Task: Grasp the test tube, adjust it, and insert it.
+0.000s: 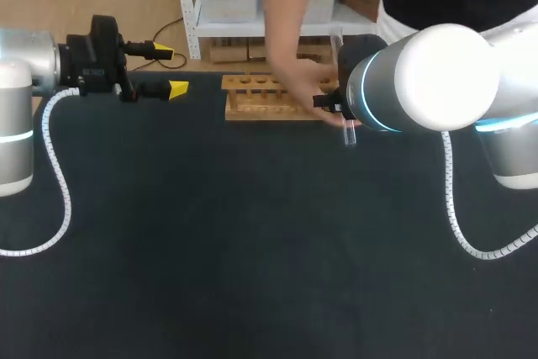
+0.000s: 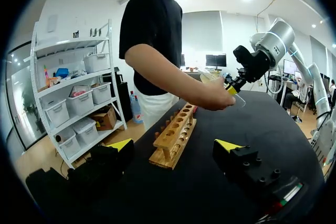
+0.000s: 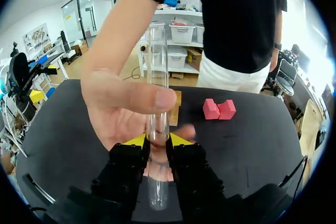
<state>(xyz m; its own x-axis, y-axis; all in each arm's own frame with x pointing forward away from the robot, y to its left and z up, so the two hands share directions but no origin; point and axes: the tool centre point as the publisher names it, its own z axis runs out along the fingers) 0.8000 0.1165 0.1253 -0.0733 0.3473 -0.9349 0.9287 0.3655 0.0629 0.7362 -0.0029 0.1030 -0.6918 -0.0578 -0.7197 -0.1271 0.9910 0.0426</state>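
The right hand (image 3: 157, 140) is closed on the tube (image 3: 157, 72). Its two yellow-tipped fingers press the glass from either side. The tube is held at a slant in that grip, with its rounded end below the fingers and its long upper part rising above them.

A person's hand (image 3: 123, 106) also holds the tube just above the fingers, with the thumb laid across the glass. The person's arm reaches in over the far edge of the surface (image 1: 252, 250).

From above, the right arm comes in from the right and covers most of its own hand. The tube's lower end (image 1: 350, 134) shows just beside the right end of the rack (image 1: 256, 98). The wooden rack lies at the far middle of the surface, with a row of holes along its top. The tube is not in any of them.

A pink block (image 3: 219, 109) sits on the surface ahead of the right hand, near the rack.

The left hand (image 1: 168, 71) is at the far left, well apart from the rack and the tube. Its fingers are spread wide with nothing between them. In its own view the left hand (image 2: 174, 145) faces the rack (image 2: 176, 132) end on. Beyond it the person's hand (image 2: 218, 97) is at the right hand (image 2: 234, 86).
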